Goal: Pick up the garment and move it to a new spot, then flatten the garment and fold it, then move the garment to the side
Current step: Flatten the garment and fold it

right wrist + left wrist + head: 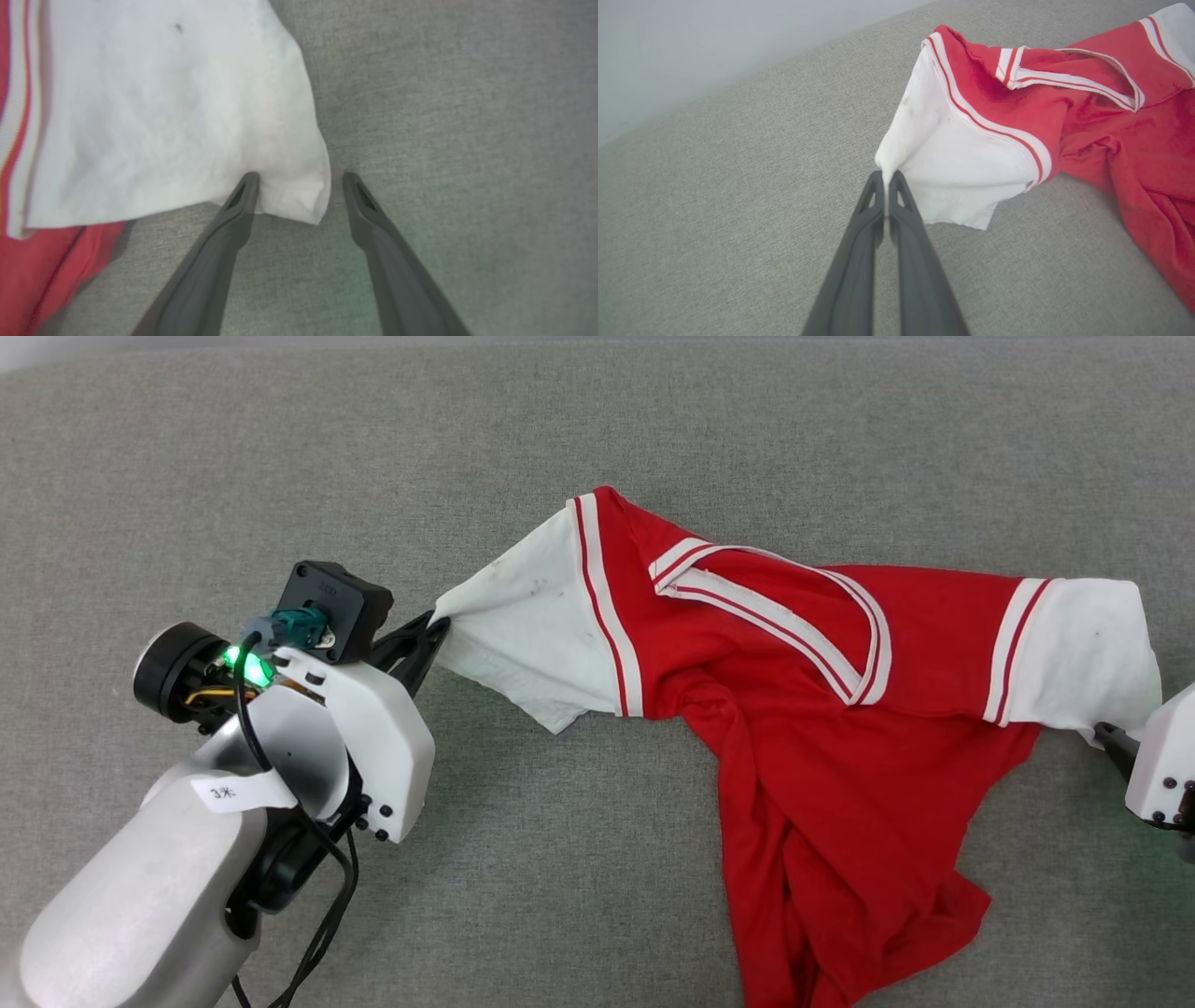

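Observation:
The garment [794, 709], a red jersey with white sleeves and striped trim, lies stretched sideways across the grey cloth surface, its lower part bunched toward the bottom edge. The emblem is hidden. My left gripper [437, 627] is shut on the tip of the left white sleeve [952, 172], which is pulled into a point at the gripper [886, 176]. My right gripper [299, 179] stands open at the corner of the other white sleeve [154, 112], the cloth corner lying between its fingers. At the right edge of the head view that gripper [1111, 739] touches the sleeve's lower corner.
The grey fabric surface [280, 457] stretches all around, with its far edge against a pale wall [691, 46]. My left forearm [187, 859] and its cables cover the lower left.

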